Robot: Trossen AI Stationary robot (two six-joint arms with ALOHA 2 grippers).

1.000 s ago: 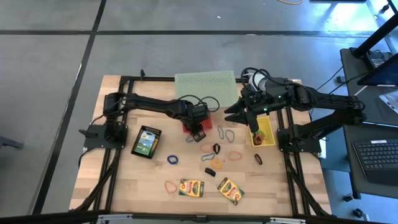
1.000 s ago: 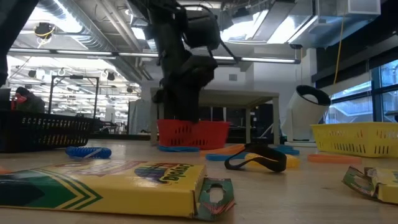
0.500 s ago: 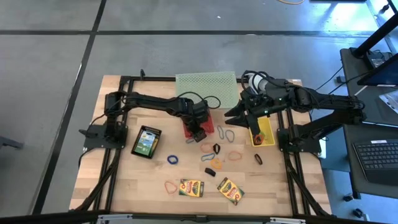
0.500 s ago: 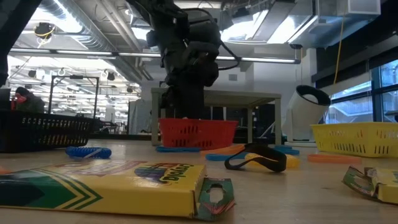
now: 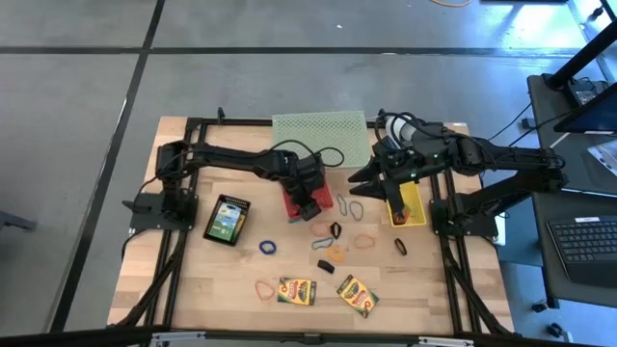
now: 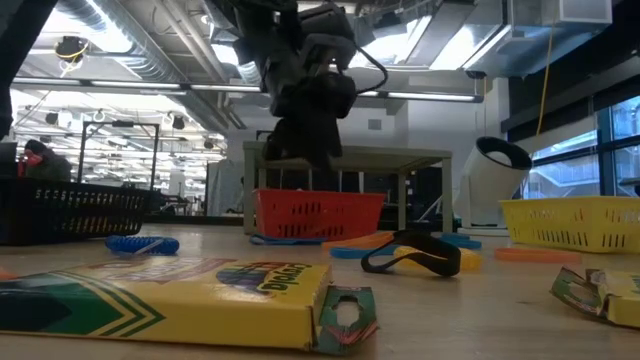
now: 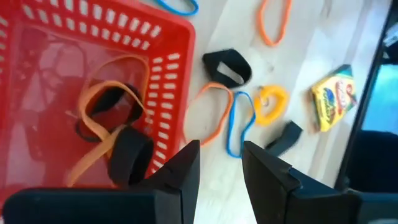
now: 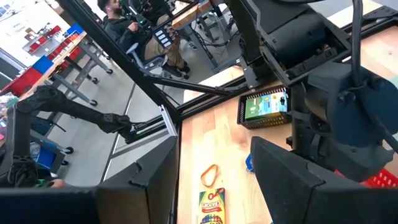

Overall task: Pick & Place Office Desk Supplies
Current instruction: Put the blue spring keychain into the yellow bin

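Note:
My left gripper (image 5: 309, 204) (image 7: 221, 155) hangs open and empty just above the red basket (image 5: 292, 203) (image 6: 318, 214), which holds an orange rubber band (image 7: 106, 118) and dark clips (image 7: 132, 155). My right gripper (image 5: 370, 183) (image 8: 217, 171) is open and empty above the table beside the yellow basket (image 5: 406, 206). Two crayon boxes (image 5: 296, 290) (image 5: 357, 295) lie near the front edge. A third crayon box lies in the black basket (image 5: 227, 219). Rubber bands (image 5: 267, 248) (image 5: 363, 241) and dark clips (image 5: 335, 230) (image 5: 400, 246) lie loose on the wood.
The pale green mesh stand (image 5: 319, 134) stands at the far edge behind both grippers. A white round device (image 6: 497, 190) stands at the far right in the low view. A person sits at a desk beyond the table (image 8: 127, 22).
My left gripper has risen out of the red basket and now hangs above its rim. The red basket has shifted a little along the table.

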